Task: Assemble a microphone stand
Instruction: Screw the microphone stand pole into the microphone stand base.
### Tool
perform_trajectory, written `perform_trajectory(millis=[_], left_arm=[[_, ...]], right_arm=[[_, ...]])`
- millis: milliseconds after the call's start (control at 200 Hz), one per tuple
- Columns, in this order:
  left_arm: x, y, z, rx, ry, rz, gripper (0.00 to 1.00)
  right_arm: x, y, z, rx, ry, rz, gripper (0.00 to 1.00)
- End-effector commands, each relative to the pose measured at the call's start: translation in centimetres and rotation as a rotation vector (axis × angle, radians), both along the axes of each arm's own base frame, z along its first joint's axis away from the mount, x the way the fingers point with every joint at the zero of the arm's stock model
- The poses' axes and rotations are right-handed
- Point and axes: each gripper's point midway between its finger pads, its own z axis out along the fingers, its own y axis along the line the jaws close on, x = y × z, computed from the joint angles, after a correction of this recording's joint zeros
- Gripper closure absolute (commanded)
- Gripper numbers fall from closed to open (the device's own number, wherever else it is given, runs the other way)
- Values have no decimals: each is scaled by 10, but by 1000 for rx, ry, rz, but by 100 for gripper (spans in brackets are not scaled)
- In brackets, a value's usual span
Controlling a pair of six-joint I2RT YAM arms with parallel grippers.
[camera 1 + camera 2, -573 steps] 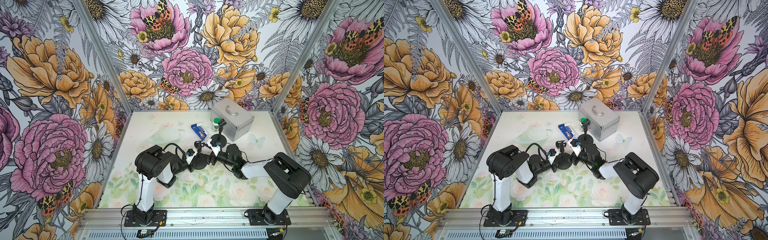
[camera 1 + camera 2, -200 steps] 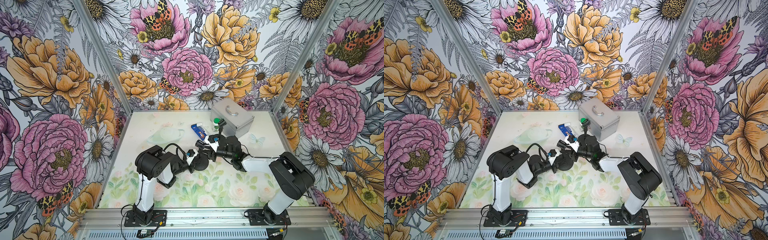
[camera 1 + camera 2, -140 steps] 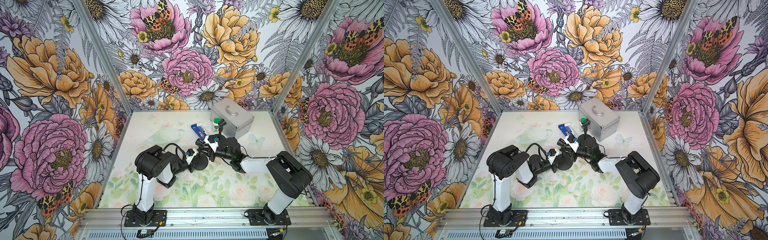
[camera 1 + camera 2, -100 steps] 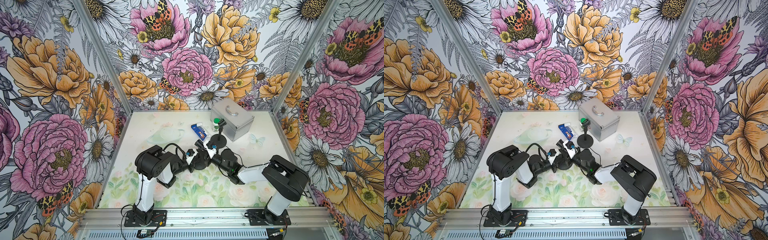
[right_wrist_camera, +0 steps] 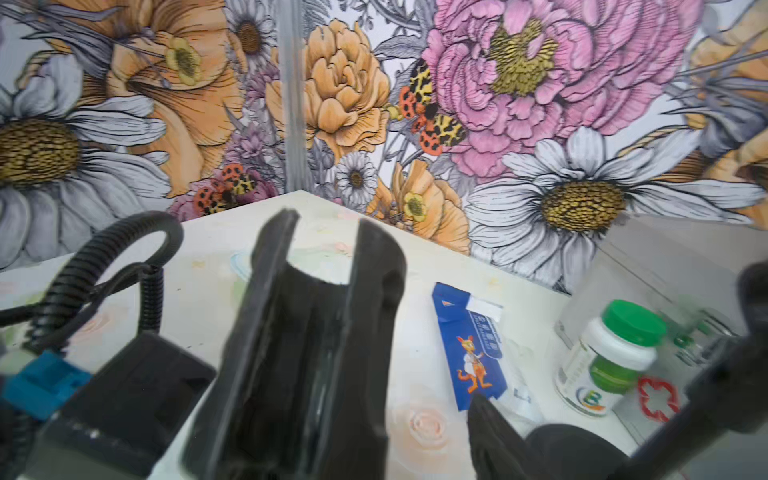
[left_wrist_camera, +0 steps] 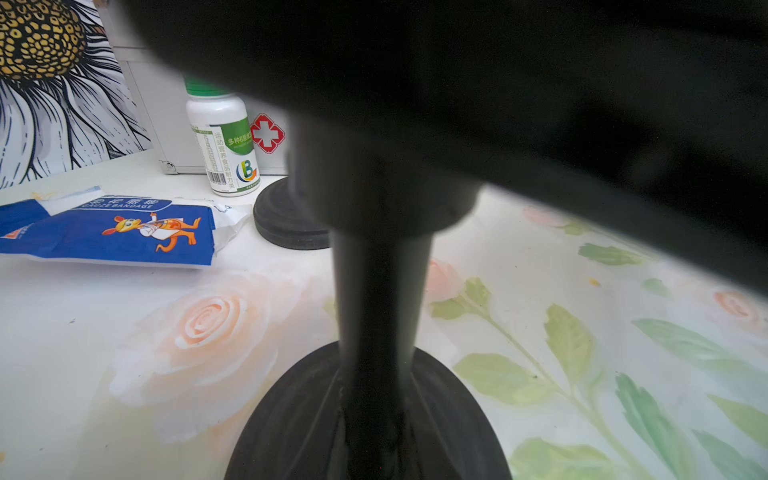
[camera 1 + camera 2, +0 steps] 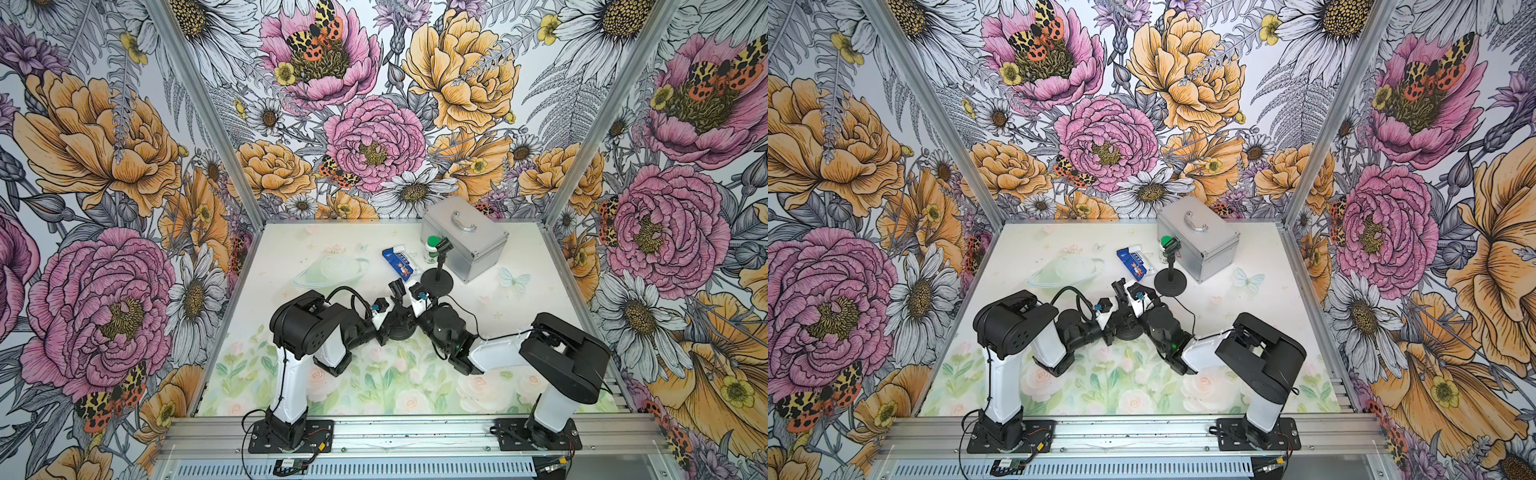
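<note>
The left end effector (image 7: pixel 392 322) is clamped on the pole (image 6: pixel 378 291) of the microphone stand (image 7: pixel 401 330), upright at mid-worktop (image 7: pixel 519 316). Its clip (image 5: pixel 316 332) sits beside the right end effector (image 7: pixel 407 293), whose jaws have just sprung apart and hold nothing, but the clip is still being screwed on. A second stand (image 7: pixel 437 284) stands free behind.

A robot lab cell: aluminium frame (image 7: pixel 415 432), floral-printed walls (image 7: pixel 374 141), patterned tabletop (image 7: pixel 374 386)
</note>
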Motion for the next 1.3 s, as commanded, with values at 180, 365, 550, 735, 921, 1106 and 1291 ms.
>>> perform_trajectory(millis=[180, 365, 550, 735, 921, 1106, 1291], left_arm=[[1, 4, -14, 22, 46, 20, 80], [1, 4, -14, 22, 49, 20, 80], [0, 4, -15, 23, 51, 18, 80], [1, 4, -17, 25, 56, 18, 80], [1, 3, -17, 24, 55, 17, 80], [1, 3, -18, 24, 57, 15, 80], [0, 3, -17, 22, 57, 11, 80]], right_arm=[[-65, 15, -33, -31, 239, 624, 29], [-48, 13, -21, -49, 193, 660, 32], [-33, 14, -17, -82, 206, 717, 38], [-24, 19, -18, -87, 233, 752, 77], [-10, 13, -26, -75, 249, 612, 100], [36, -42, -25, 23, 93, -221, 100], [-3, -37, -25, -8, -38, -572, 100]])
